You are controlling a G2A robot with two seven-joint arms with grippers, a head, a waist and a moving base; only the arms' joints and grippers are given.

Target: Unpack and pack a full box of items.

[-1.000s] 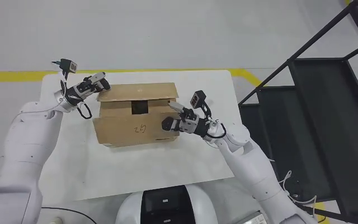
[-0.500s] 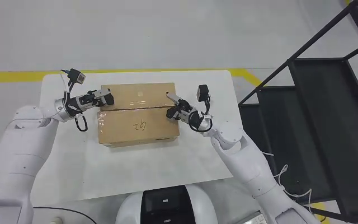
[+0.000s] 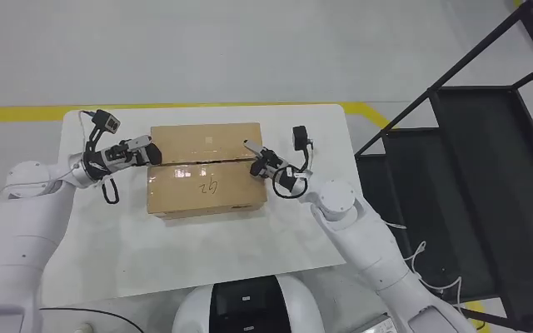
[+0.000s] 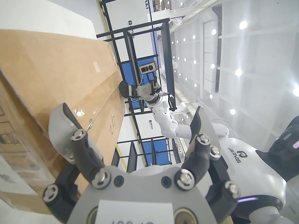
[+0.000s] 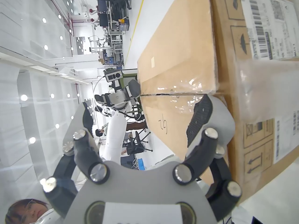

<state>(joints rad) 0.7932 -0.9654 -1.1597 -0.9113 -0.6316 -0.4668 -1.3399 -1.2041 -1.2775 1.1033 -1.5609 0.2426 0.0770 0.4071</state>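
Across the far half of the white table (image 3: 108,250), midway between its side edges, a cardboard box (image 3: 208,141) sits with its flaps down. At its left end the left gripper (image 4: 130,117) is spread wide and grasps nothing, one finger against the lid's edge near the taped seam (image 3: 204,160), apparently to keep the flaps flat. A handwritten mark (image 3: 208,186) sits on the near flap. At the right end the right gripper (image 5: 143,113), likewise spread and holding nothing, rests one pad on the lid at the seam, seemingly pinning that end too. Barcoded shipping labels (image 5: 264,24) and handling symbols (image 5: 240,40) cover the end panel.
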